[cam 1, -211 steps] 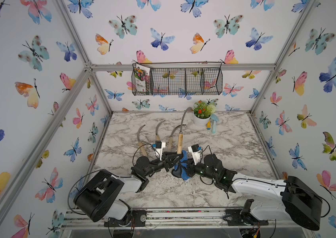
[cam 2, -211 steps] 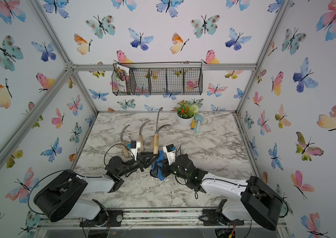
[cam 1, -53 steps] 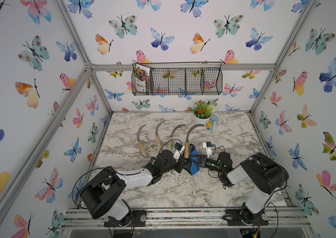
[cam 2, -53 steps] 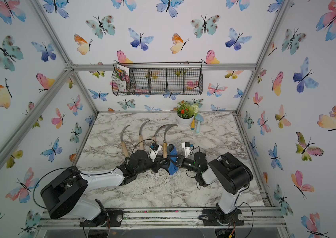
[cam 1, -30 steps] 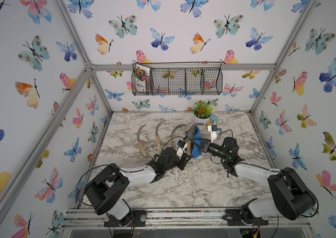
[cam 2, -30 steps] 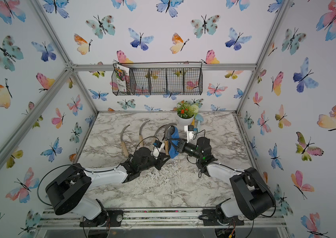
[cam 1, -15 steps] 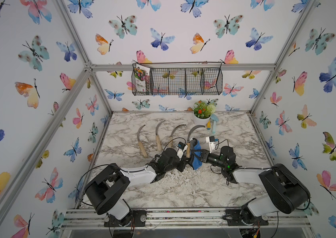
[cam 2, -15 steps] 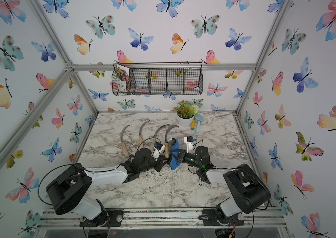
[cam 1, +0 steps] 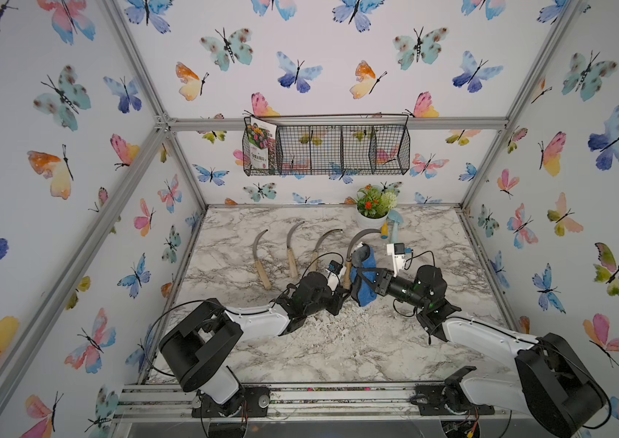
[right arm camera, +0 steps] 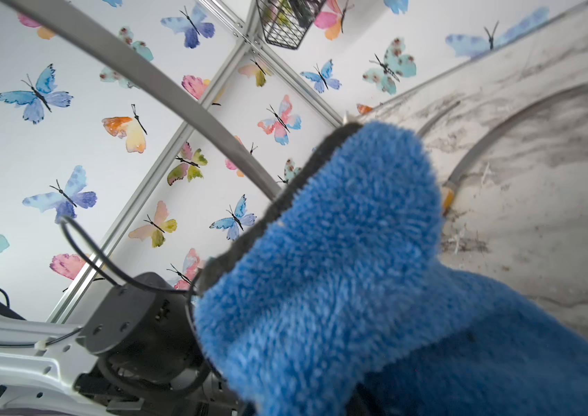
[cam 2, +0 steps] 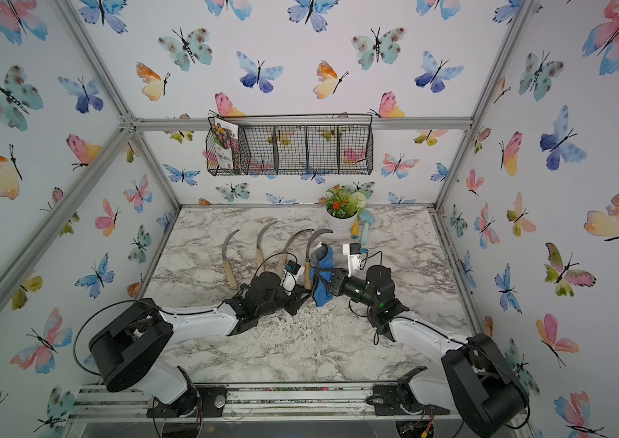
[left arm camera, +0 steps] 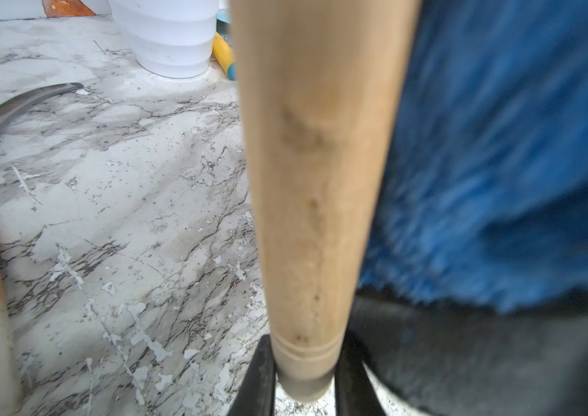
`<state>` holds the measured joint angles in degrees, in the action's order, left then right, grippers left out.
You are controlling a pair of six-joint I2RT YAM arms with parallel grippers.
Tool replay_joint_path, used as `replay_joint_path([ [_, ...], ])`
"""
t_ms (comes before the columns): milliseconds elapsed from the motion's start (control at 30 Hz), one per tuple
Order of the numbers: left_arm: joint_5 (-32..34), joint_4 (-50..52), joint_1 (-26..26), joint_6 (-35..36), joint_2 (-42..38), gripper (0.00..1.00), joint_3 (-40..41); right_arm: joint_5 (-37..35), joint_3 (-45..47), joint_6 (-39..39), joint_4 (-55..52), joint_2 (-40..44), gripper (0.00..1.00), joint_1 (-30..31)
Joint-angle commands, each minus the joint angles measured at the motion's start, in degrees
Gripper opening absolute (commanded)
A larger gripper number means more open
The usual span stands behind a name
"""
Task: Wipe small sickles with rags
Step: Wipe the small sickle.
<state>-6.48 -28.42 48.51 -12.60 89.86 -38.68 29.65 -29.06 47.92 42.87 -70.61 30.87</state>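
Three small sickles (cam 1: 292, 263) lie untouched beside the left gripper (cam 1: 344, 285), which is clamped on the handle (left arm camera: 314, 180) end of a fourth sickle (cam 1: 351, 242). Within the last half second the rag (cam 1: 365, 261), pinched in the right gripper (cam 1: 366, 280), has been moving from near the handle out toward the blade tip, so the wiping stroke is judged still under way. The bare blade (right arm camera: 163, 86) arching beyond the rag is shown, of the wrist views, only by the right; handle and rag alone by the left.

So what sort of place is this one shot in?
Likely a staged gardening bench inside a robot test booth: butterfly wallpaper on aluminium framing, a marble-look tabletop, a potted plant and wire basket.
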Motion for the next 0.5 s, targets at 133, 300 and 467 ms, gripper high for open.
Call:
replay_joint_path([
  [133,0.4,-1.1,0.3,0.9,-0.6,0.00,-0.6,1.3,0.2,0.2,2.9,-5.6,0.02,0.6],
  [300,0.7,-1.4,0.3,0.9,-1.2,0.00,-0.1,-1.3,6.2,1.6,9.0,-9.9,0.02,4.1],
  [467,0.8,-1.5,0.3,0.9,-1.5,0.00,0.0,-2.1,9.1,3.3,14.2,-13.6,0.02,6.7],
])
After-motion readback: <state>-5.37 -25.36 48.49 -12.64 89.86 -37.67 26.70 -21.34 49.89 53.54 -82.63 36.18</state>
